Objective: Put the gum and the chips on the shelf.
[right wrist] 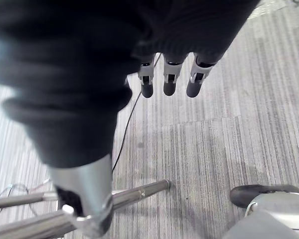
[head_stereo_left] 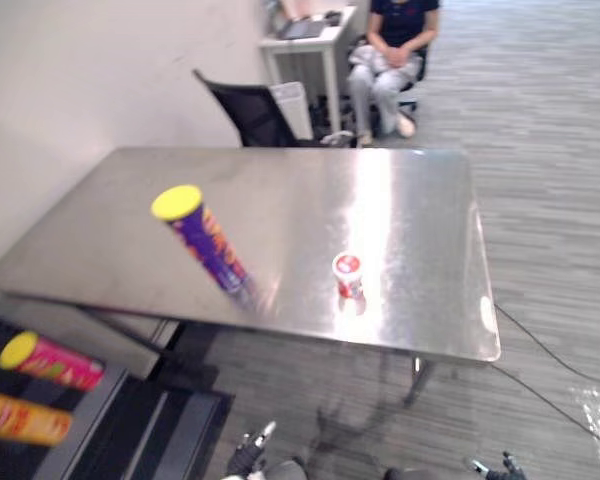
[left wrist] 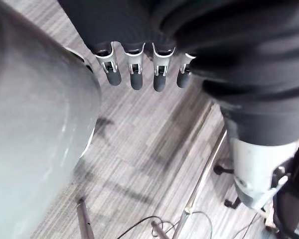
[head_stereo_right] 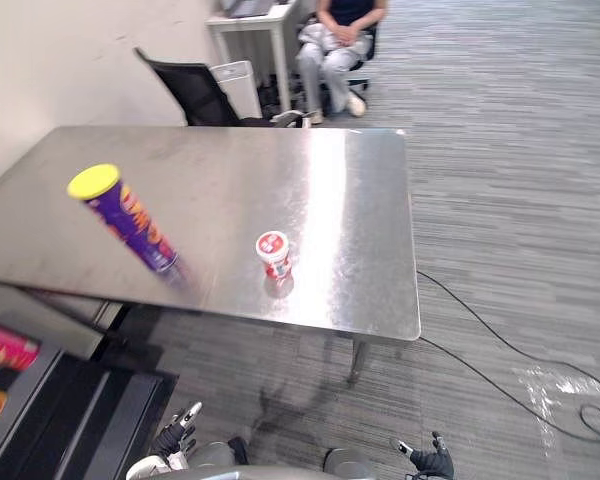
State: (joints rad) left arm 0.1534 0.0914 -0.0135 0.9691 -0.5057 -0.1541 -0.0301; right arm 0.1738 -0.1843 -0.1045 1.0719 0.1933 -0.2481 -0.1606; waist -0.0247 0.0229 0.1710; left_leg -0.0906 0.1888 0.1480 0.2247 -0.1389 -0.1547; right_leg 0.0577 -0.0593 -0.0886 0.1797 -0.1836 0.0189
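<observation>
A purple chips can (head_stereo_left: 206, 242) with a yellow lid stands on the steel table (head_stereo_left: 310, 185), toward its near left part. A small red and white gum tub (head_stereo_left: 348, 276) stands to its right, close to the table's near edge. Both hands hang low, below the table's near edge and well apart from both things. My left hand (head_stereo_left: 251, 450) has straight fingers (left wrist: 134, 74) with nothing in them. My right hand (head_stereo_right: 431, 463) is likewise open and empty, its fingers (right wrist: 169, 82) pointing at the carpet.
A dark shelf (head_stereo_left: 130, 420) sits low at the left, with a pink can (head_stereo_left: 52, 362) and an orange can (head_stereo_left: 25, 418) lying on it. Beyond the table are a black chair (head_stereo_left: 245, 110), a white desk (head_stereo_left: 305, 45) and a seated person (head_stereo_left: 390, 60).
</observation>
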